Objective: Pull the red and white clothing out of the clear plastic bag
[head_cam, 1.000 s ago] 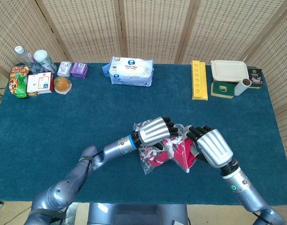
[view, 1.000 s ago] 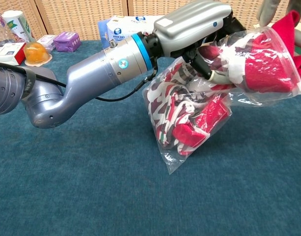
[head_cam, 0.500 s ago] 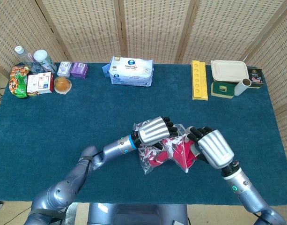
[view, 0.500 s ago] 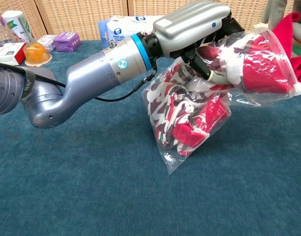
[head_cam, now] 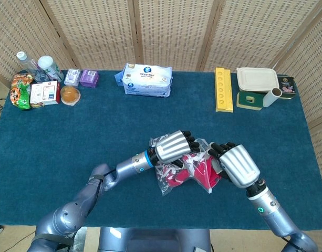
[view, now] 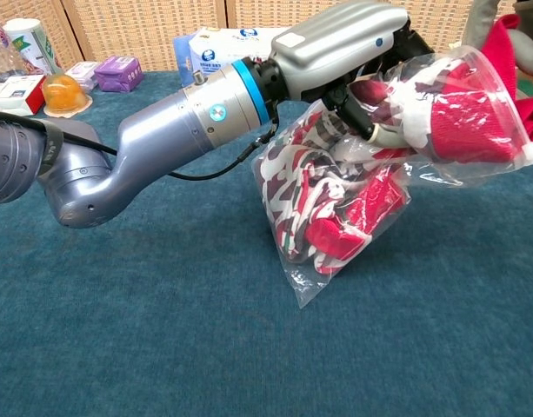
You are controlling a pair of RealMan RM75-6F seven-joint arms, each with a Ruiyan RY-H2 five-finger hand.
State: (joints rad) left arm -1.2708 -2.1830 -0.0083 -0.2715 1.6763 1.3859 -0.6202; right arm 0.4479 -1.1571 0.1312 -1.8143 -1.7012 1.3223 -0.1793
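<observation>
at the table's near middle the left hand [view: 336,48] grips the clear plastic bag [view: 336,217], lifted, red and white clothing [view: 353,208] inside. both views show the right hand [head_cam: 235,164] grasping protruding red cloth.

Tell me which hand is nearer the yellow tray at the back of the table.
Right. The right hand sits at the bag's right end, below and slightly right of the yellow tray. The left hand grips the bag further left, further from the tray.
</observation>
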